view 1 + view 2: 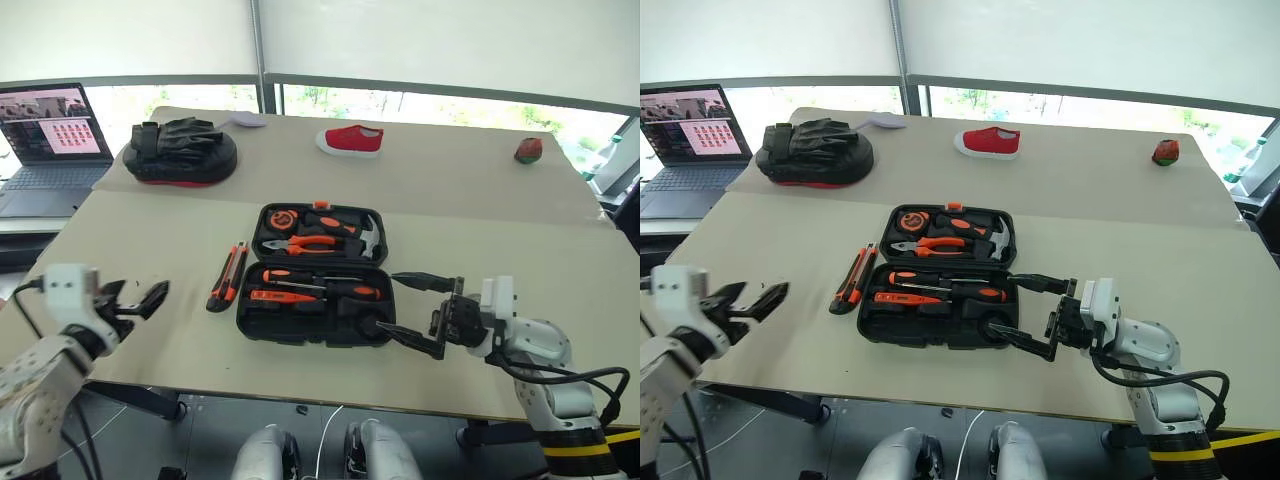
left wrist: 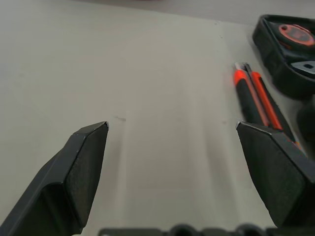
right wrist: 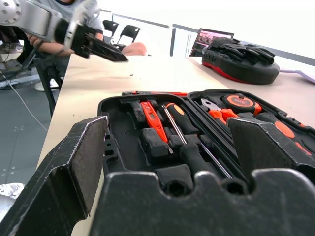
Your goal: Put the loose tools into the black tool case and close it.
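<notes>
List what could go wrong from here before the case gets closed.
1. The utility knife lies on the table beside the open black tool case; closing now would leave it out.
2. The open right hand straddles the case's near right corner and might shove it.
3. The open left hand is well short of the knife.

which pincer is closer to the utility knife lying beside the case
Left. The left pincer hangs open off the utility knife's outer side, bare table between them. The right pincer stands open at the tool case's near right corner, the case between.
</notes>
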{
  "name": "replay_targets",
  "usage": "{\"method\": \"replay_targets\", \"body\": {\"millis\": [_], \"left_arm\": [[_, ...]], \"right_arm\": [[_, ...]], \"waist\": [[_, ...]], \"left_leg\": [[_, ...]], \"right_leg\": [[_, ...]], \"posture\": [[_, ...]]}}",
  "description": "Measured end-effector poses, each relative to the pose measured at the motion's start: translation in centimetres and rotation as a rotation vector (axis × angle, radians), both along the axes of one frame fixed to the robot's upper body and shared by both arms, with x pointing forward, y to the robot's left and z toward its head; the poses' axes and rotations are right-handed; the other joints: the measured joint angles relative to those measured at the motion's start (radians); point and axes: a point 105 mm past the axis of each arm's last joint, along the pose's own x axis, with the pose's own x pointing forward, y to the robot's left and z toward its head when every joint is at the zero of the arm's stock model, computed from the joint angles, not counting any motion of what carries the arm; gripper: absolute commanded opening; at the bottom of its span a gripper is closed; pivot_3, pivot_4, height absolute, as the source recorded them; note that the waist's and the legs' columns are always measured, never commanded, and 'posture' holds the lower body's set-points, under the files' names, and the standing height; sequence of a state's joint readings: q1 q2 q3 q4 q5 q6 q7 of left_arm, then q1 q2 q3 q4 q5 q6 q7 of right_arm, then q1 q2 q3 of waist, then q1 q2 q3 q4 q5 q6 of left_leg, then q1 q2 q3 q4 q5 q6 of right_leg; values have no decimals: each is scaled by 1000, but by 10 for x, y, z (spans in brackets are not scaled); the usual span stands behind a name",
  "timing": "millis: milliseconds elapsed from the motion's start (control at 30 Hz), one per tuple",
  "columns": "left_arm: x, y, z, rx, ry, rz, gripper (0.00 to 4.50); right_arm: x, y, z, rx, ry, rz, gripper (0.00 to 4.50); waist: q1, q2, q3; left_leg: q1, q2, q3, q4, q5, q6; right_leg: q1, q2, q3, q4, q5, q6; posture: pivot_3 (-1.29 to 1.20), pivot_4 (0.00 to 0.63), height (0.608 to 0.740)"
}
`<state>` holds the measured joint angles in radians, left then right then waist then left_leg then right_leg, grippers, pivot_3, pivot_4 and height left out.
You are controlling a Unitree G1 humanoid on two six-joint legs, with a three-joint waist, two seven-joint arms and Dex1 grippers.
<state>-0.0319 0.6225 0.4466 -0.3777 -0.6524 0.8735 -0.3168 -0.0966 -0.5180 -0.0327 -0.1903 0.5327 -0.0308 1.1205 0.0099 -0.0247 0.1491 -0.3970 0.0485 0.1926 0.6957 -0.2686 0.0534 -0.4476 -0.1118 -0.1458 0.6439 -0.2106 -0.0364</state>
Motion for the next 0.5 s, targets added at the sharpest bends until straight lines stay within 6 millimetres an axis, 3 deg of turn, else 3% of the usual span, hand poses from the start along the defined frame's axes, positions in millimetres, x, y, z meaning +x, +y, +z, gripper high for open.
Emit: {"method": "replay_targets", "body": {"millis": [100,200,300,500], "left_arm": [[13,-32,-8,19,66,-100,4471],[14,-48,-21,33,111,-143,4471],[13,-53,-38,89,171,-145,4471],[20,-59,-41,106,152,-136,4471]], "right_arm": [[-2,6,2,6,-7,15,4500],[-2,5,0,7,1,7,4500],[-4,5,2,2,-7,4,4500],[-4,5,2,6,-3,-12,4500]], "waist": [[2,0,0],[-6,0,0],[-4,0,0],[2,0,0]], "left_leg": [[1,0,0,-1,0,0],[2,0,1,-2,0,0],[2,0,1,-2,0,-1],[8,0,0,-2,0,-1]], "right_leg": [[1,0,0,0,0,0],[1,0,2,-1,0,0],[1,0,1,0,0,-1],[6,-2,2,-1,-1,-1]], "posture": [[0,150,740],[0,150,740],[0,150,740],[0,150,740]]}}
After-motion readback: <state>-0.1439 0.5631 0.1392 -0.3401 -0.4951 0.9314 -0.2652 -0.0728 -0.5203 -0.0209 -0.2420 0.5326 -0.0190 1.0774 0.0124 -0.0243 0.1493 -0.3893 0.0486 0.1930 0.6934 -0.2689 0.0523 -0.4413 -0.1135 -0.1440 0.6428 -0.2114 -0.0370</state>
